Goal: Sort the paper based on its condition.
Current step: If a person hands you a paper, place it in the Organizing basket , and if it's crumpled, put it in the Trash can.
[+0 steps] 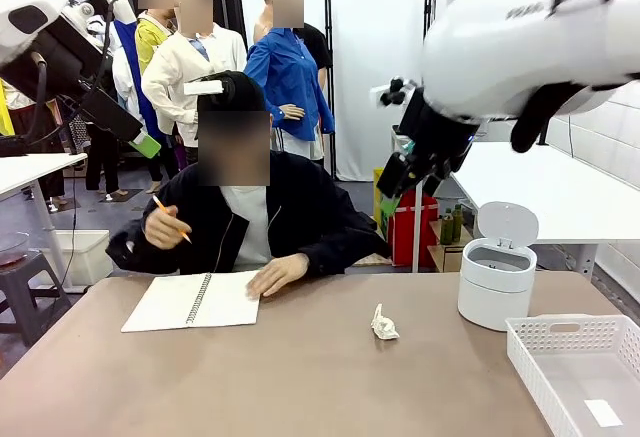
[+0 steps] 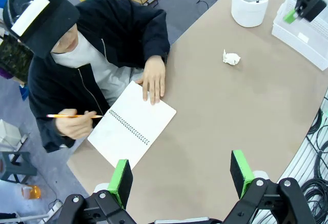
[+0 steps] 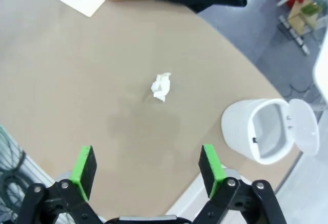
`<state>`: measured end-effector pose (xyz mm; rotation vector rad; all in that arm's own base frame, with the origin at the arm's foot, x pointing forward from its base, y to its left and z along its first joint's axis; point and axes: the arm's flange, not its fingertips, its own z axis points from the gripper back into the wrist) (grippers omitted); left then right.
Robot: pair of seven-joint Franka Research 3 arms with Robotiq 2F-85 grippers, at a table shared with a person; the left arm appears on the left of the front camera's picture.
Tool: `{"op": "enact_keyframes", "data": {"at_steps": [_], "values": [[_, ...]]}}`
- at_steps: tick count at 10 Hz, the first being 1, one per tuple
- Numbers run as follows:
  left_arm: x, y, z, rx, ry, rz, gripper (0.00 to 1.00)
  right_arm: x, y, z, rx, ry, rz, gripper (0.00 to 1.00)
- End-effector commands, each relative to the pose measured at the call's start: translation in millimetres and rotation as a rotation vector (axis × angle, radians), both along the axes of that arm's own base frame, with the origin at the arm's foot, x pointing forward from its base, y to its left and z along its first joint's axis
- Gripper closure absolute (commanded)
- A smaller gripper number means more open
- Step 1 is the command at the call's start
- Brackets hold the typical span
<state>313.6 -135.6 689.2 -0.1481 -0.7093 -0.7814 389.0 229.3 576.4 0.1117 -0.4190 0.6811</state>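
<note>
Tray sits beside the bin; paper wad lies on the counter near the bin. Left end effector and right end effector spread, empty.

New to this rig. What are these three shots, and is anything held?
Two white robot arms share a table with a person. The front view looks across the table; the other two come from a camera on each wrist, looking down past its green-padded fingers. The left gripper and right gripper both hang open above the table, holding nothing. On it lie a crumpled paper wad, a round white bin with its lid up, a white basket and a notebook under the person's hand; the other hand holds a pencil.
</note>
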Motion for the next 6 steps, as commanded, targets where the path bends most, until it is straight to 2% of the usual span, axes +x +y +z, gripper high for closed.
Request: {"op": "enact_keyframes", "data": {"at_steps": [1, 3, 4, 5, 6], "values": [[0, 1, 0, 0.001, 0.004, 0.001, 0.0, 11, 13, -21, -0.051, 0.018, -0.024, 0.0], [0, 1, 0, 0.001, 0.004, 0.001, 0.0, 22, 18, -59, -0.092, 0.073, -0.052, 0.0], [0, 1, 0, 0.001, 0.004, 0.001, 0.0, 25, 20, -73, -0.116, 0.053, -0.056, 0.0], [0, 1, 0, 0.001, 0.004, 0.001, 0.0, 28, 21, -83, -0.118, 0.042, -0.069, 0.0], [0, 1, 0, 0.001, 0.004, 0.001, 0.0, 25, 20, -77, -0.061, 0.048, -0.06, 0.0]]}}
